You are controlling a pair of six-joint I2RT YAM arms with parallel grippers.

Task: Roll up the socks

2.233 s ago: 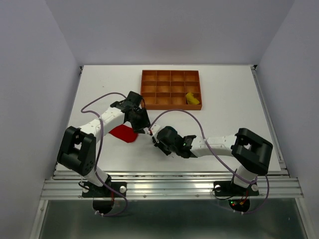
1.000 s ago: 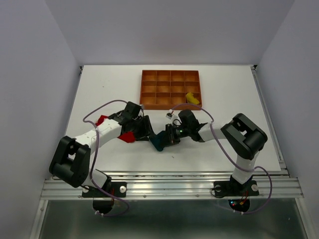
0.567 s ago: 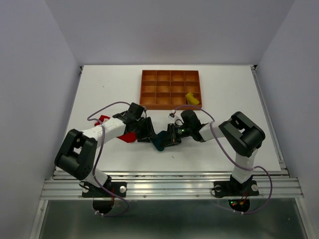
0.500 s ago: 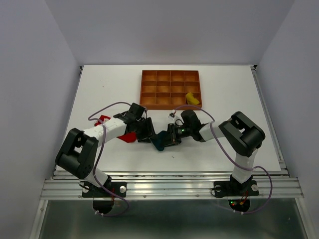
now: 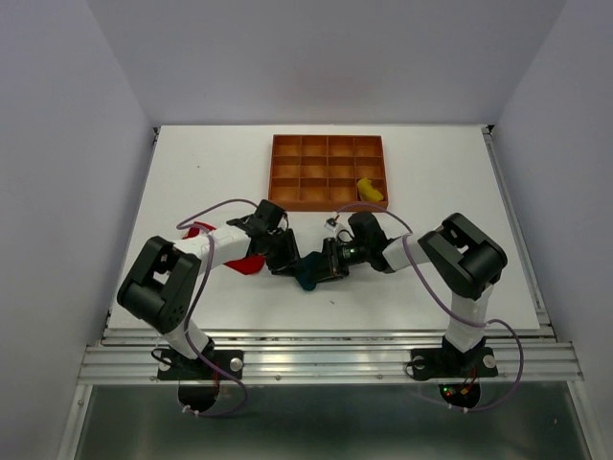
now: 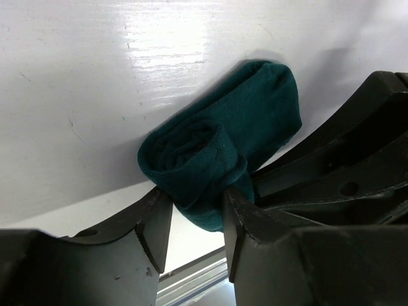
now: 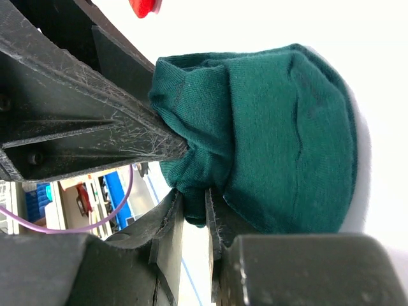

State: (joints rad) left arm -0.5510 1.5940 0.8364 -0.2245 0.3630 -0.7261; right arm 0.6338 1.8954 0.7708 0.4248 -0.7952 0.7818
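Risk of the teal sock (image 5: 308, 273) unrolling if either grip slips: left gripper (image 6: 196, 199) pinches its rolled end, right gripper (image 7: 194, 199) nips a fold, fingers almost together

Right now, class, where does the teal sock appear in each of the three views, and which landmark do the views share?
Top external: teal sock just below the picture's centre.
Left wrist: teal sock at centre, rolled.
Right wrist: teal sock fills the centre and right.
Shared landmark: the white table it lies on.
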